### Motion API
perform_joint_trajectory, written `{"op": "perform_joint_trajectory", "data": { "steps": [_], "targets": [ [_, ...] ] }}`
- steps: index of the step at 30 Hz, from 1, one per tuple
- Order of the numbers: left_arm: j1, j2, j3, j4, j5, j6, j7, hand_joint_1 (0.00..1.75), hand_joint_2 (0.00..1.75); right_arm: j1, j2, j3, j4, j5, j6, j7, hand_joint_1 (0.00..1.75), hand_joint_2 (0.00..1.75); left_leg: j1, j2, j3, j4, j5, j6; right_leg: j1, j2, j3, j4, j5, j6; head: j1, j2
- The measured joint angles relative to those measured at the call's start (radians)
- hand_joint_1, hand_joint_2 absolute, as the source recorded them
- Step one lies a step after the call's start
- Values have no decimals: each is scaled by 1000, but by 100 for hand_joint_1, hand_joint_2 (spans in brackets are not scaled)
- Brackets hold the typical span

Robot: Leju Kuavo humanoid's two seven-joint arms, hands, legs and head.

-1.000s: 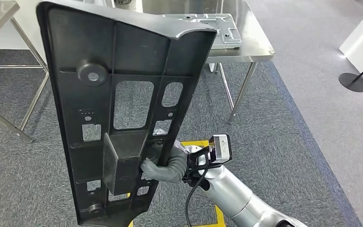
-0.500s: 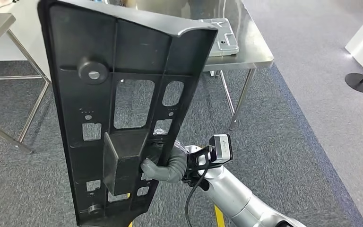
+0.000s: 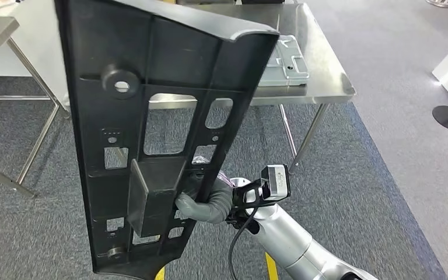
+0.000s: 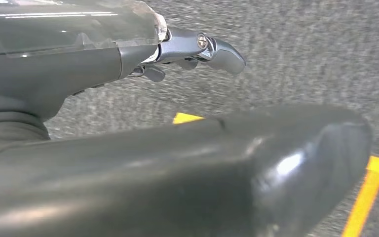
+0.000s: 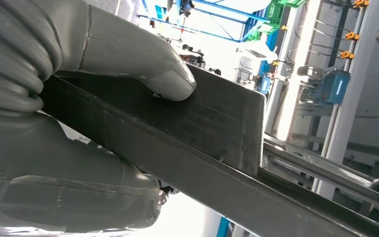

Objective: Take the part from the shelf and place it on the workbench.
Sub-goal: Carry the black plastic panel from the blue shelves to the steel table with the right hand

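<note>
While right hand (image 3: 201,201) grips part (image 3: 151,134), workbench (image 3: 326,81) beyond

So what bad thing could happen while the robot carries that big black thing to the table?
The black part is tall, and the right hand grips it low down on one side, so it might tip or twist in that hold. A grey metal plate already lies on the steel workbench, so the part could bump it when set down. The part also blocks much of the head view, which may make aiming harder.
</note>
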Motion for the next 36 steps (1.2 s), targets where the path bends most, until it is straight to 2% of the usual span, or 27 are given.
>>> {"op": "perform_joint_trajectory", "data": {
  "steps": [1,2,3,4,6,7,9,10,12,13,14,15,17,18,19,20,22,23,25,27,28,29,30,32,33,34,36],
  "targets": [
    [-1,-1,0,0,0,0,0,0,0,1,-1,-2,0,0,1,0,175,175,-1,-1,17,0,-15,-3,1,0,6,-64,74,-4,0,0],
    [-3,-1,0,0,0,0,0,0,0,3,-3,-4,-1,1,1,0,175,175,-2,-2,30,-2,-28,-8,3,-1,14,-114,132,-10,0,0],
    [-6,-2,0,0,0,0,0,0,0,5,-4,-5,-2,2,2,0,175,175,-2,-3,41,-8,-40,-14,6,-1,20,-146,174,-16,1,0],
    [-8,-2,0,0,0,0,0,0,0,8,-5,-6,-3,3,2,1,175,175,-3,-3,51,-9,-43,-21,8,1,25,-162,191,-23,1,0],
    [-13,-3,0,0,-1,0,1,0,0,9,-3,-7,-9,3,1,1,175,175,-2,-2,57,10,-31,-35,9,5,49,-172,175,-36,1,0],
    [-15,-3,0,0,-1,0,0,0,0,9,-2,-7,-12,3,0,0,175,175,0,0,45,48,-15,-41,7,6,64,-177,168,-43,1,0],
    [-18,-3,0,0,-1,0,0,0,0,11,-1,-8,-14,3,-2,0,175,175,2,5,-23,162,-9,-50,6,5,94,-181,148,-54,1,0],
    [-18,-4,0,0,-1,0,0,0,0,13,-1,-8,-14,3,-2,0,175,175,2,6,-69,222,-30,-53,6,4,108,-181,135,-57,1,0],
    [-13,-4,0,0,-1,0,1,0,0,18,-1,-8,-14,4,-4,0,175,175,2,7,-147,286,-112,-56,7,6,138,-182,109,-59,0,0],
    [-11,-4,0,0,-1,0,1,0,0,20,-1,-8,-14,4,-5,0,175,175,2,7,-170,281,-144,-55,7,7,156,-182,95,-59,0,0],
    [-11,-4,0,0,-1,0,1,0,0,22,-1,-8,-14,4,-6,0,175,175,2,8,-180,249,-149,-54,7,7,175,-182,80,-57,0,0],
    [-10,-4,0,0,-1,0,1,0,0,23,-1,-8,-14,4,-7,0,175,175,2,9,-182,195,-115,-50,8,7,194,-182,65,-55,0,0],
    [-7,-4,0,0,-1,0,2,0,0,24,-1,-7,-14,4,-8,0,175,175,0,12,-177,81,32,-41,9,9,225,-180,36,-49,1,0],
    [-5,-3,0,0,-1,1,2,0,0,25,-2,-7,-13,4,-9,1,175,175,-3,13,-173,47,93,-36,10,11,235,-180,23,-43,1,0],
    [-4,-3,0,0,-1,1,2,0,0,26,-2,-7,-14,4,-10,1,175,175,-6,14,-171,31,127,-32,10,13,243,-178,15,-37,1,0],
    [-5,-3,0,0,-1,1,3,0,0,26,-1,-8,-14,4,-10,1,175,175,-8,13,-165,30,127,-27,11,14,247,-174,12,-30,0,0],
    [-11,-4,0,0,-1,1,2,0,0,23,-1,-9,-17,4,-10,0,175,175,-5,9,-147,23,119,-15,11,12,241,-143,17,-20,1,0],
    [-13,-4,0,0,-2,1,1,0,0,21,0,-10,-18,3,-10,0,175,175,-3,8,-136,20,114,-10,11,11,223,-109,20,-16,1,0],
    [-14,-4,0,0,-1,1,1,0,0,20,-1,-11,-19,3,-10,0,175,175,-1,7,-115,15,99,-4,8,8,150,4,-6,-9,1,0],
    [-13,-4,0,0,-1,1,1,0,0,22,-3,-12,-19,4,-10,0,175,175,-1,6,-95,15,79,-2,6,7,61,100,-64,-4,1,0],
    [-13,-4,0,0,0,1,1,0,0,23,-3,-12,-18,4,-10,0,175,175,-1,5,-83,15,69,-2,6,7,31,113,-81,-2,1,0],
    [-12,-4,0,0,0,1,1,0,0,23,-4,-12,-18,4,-10,0,175,175,-1,4,-68,15,57,-2,7,7,16,96,-77,-4,1,0],
    [-12,-5,0,0,0,1,1,0,0,23,-4,-12,-18,4,-11,0,175,175,-2,2,-51,15,44,-4,8,7,15,50,-46,-8,1,0],
    [-11,-6,0,0,1,0,0,0,0,23,-4,-12,-17,4,-11,0,175,175,-2,0,-22,14,19,-9,14,7,33,-76,78,-22,1,0],
    [-11,-7,0,0,2,0,0,0,0,23,-4,-12,-16,4,-11,0,175,175,-3,-2,-12,13,8,-14,18,7,41,-122,127,-28,1,0],
    [-11,-7,0,0,2,0,0,0,0,23,-5,-12,-15,5,-11,1,175,175,-3,-3,-6,10,-1,-20,21,8,45,-148,160,-35,1,0],
    [-11,-7,0,0,3,0,-1,0,0,21,-3,-12,-14,5,-11,1,175,175,-4,-5,4,12,0,-33,22,10,56,-163,164,-45,1,0]
  ]
}}
